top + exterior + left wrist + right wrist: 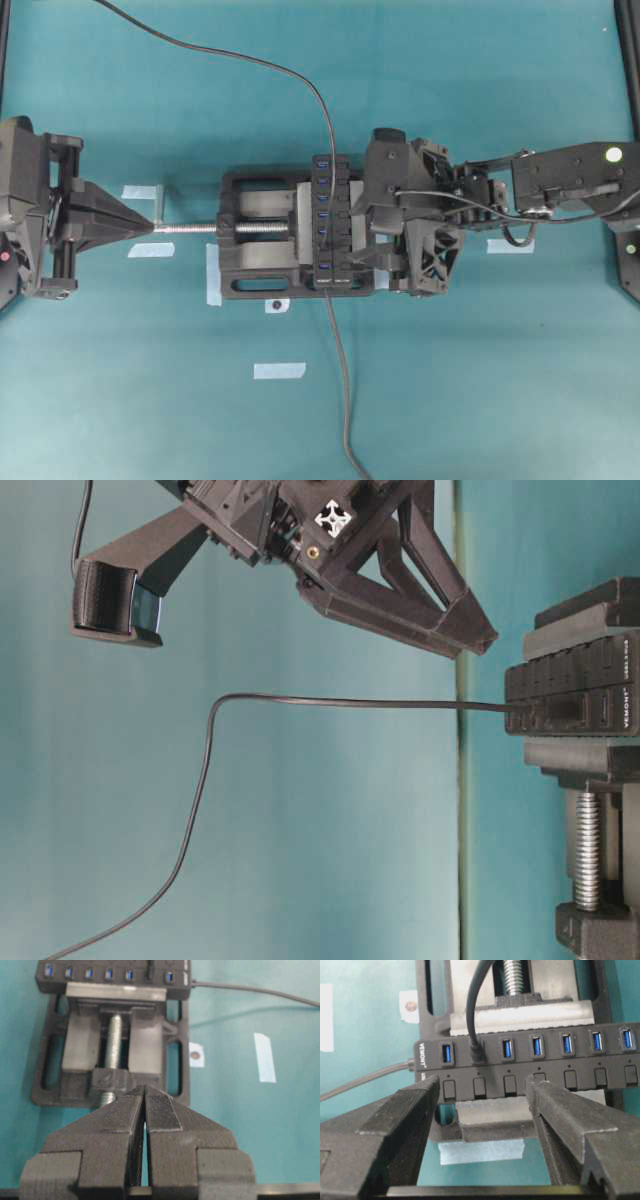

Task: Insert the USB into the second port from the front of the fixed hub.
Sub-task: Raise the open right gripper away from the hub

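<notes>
The vise (262, 245) sits mid-tabletop, clamping the fixed hub (530, 1062). The right gripper (485, 1105) hangs above it, jaws wide and empty; the left gripper (145, 1110) is pressed closed (nothing between). The USB (476, 1050) sits in the port second from the lettered end.

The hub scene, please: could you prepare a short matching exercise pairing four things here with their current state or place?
Things:
1. USB
2. left gripper
3. right gripper
4. fixed hub

States:
A. jaws open, empty, one finger either side of the plugged port
B. clamped in the black vise
C. seated in the second port from the white-lettered end
D. jaws shut, empty, beside the end of the vise screw

Pairs: 1-C, 2-D, 3-A, 4-B
</notes>
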Action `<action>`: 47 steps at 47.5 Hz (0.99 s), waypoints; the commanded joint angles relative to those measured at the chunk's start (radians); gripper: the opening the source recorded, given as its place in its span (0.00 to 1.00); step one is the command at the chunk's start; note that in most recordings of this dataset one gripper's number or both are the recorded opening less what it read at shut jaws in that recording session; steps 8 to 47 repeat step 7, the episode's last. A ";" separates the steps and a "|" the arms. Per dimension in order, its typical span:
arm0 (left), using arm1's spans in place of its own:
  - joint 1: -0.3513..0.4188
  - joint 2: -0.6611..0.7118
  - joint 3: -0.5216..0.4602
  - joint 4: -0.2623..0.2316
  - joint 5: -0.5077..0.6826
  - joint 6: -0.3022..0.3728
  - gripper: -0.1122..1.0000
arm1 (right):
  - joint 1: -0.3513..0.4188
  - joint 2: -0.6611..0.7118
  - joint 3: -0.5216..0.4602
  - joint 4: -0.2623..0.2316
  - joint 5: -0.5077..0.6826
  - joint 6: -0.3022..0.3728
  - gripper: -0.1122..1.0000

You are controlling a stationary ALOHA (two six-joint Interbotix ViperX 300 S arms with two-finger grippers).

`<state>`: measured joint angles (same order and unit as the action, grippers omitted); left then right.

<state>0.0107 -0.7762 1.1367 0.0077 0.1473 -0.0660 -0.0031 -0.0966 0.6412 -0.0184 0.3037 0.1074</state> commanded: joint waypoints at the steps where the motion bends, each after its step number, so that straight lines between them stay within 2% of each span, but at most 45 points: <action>1: 0.000 0.002 -0.011 0.002 -0.011 -0.002 0.10 | 0.000 -0.025 -0.008 -0.002 -0.008 0.009 0.82; 47: 0.000 0.002 -0.011 0.002 -0.011 -0.002 0.10 | -0.002 -0.025 -0.008 -0.002 -0.008 0.009 0.82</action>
